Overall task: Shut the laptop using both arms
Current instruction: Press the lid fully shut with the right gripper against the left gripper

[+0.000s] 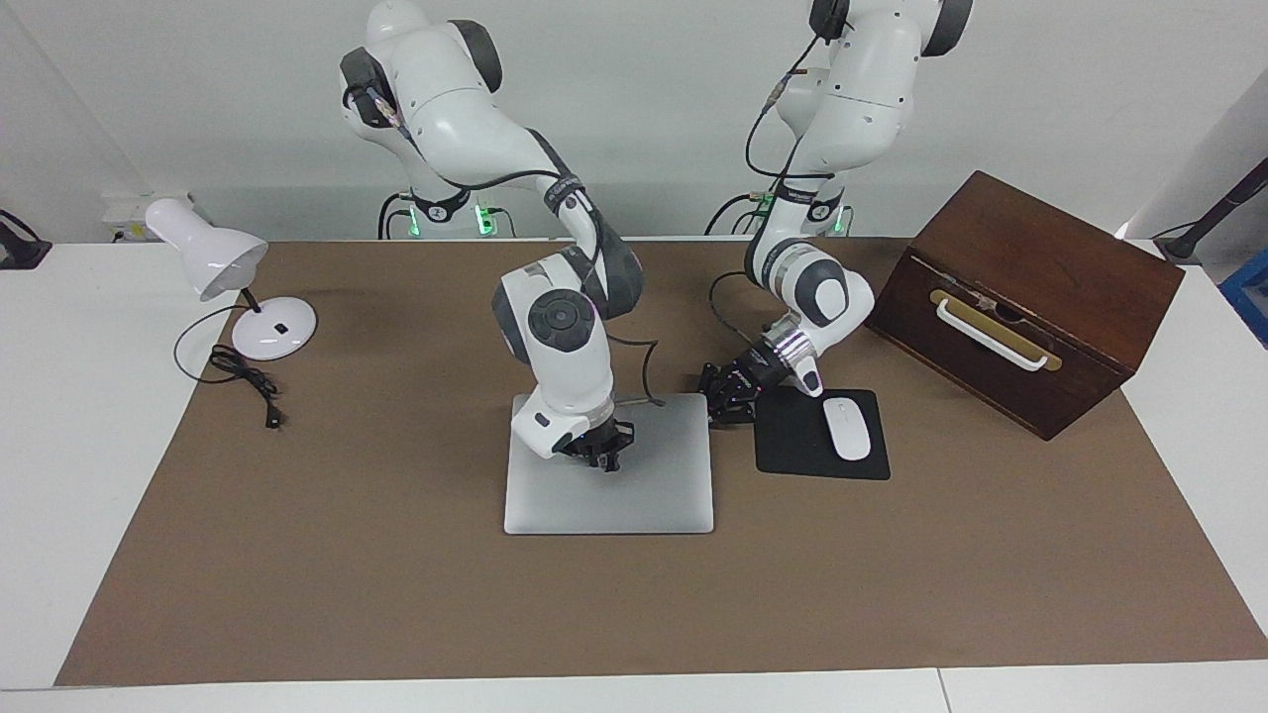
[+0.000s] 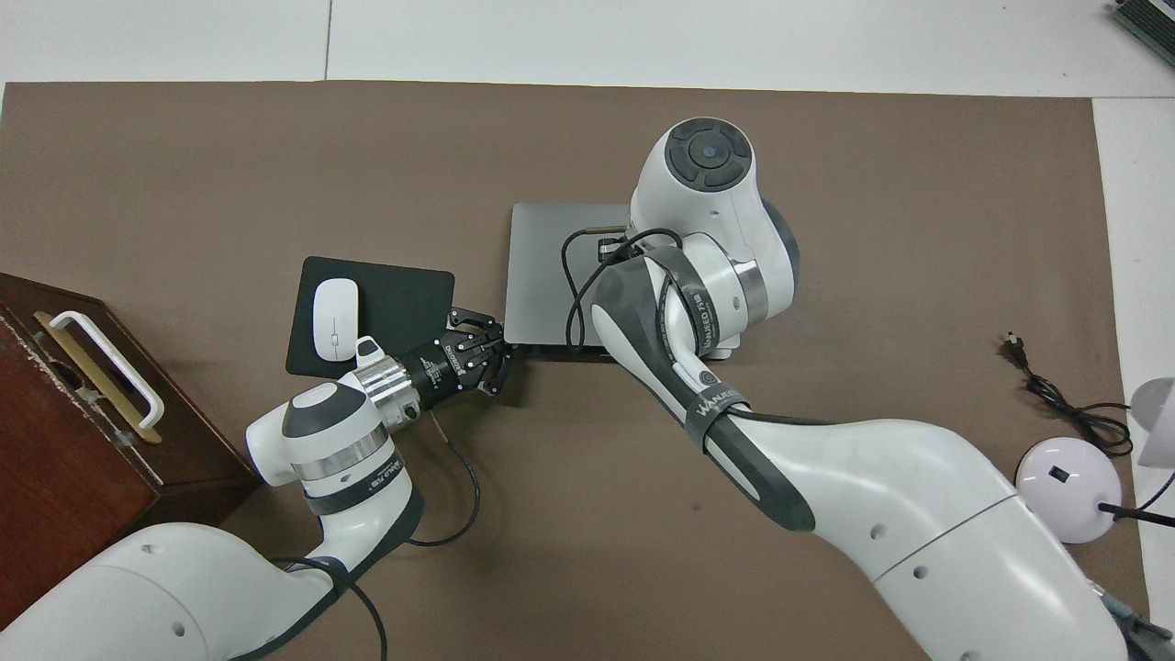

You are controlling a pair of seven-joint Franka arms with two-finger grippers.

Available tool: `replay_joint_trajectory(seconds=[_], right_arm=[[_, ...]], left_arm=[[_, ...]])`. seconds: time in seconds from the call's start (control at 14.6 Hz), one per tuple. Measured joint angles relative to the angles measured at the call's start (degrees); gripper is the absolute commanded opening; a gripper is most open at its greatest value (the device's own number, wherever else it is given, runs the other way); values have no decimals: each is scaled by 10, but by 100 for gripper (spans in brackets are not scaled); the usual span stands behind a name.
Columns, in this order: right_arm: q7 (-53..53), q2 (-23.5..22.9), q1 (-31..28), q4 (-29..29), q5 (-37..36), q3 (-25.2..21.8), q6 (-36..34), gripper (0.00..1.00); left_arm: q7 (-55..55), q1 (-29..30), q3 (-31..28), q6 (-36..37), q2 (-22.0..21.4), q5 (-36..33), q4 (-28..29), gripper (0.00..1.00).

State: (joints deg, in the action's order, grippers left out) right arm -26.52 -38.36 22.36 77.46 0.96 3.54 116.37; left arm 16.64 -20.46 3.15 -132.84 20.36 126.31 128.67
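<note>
Laptop (image 1: 609, 465): silver-grey, lid down flat, lying mid-table on the brown mat (image 1: 396, 574).

Right gripper (image 1: 601, 451): fingers together, holding nothing, tips down on the laptop lid; its arm leans over the laptop's edge nearer the robots.

Left gripper (image 1: 721, 396): fingers together, empty, low at the laptop's corner nearest the left arm's base, between laptop and mouse pad.

Mouse pad (image 1: 792, 446): black, just beside the laptop toward the left arm's end; white mouse (image 1: 847, 428) on it.

Wooden box (image 1: 1025, 297): dark brown, white handle, tilted, past the mouse pad from the laptop.

Desk lamp (image 1: 213, 262): white, round base, black cord (image 1: 248, 381) coiled alongside, well apart from the laptop toward the right arm's end.

Table (image 1: 59, 396): white, mat covering most of it. Wall: plain white.
</note>
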Motion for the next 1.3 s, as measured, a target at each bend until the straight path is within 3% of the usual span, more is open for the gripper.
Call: replay_joint_trajectory(seconds=[1.3], right_arm=[[0,3,-1,14,0,0,0,0]], left_arm=[[0,0,0,4,0,8,2,0]])
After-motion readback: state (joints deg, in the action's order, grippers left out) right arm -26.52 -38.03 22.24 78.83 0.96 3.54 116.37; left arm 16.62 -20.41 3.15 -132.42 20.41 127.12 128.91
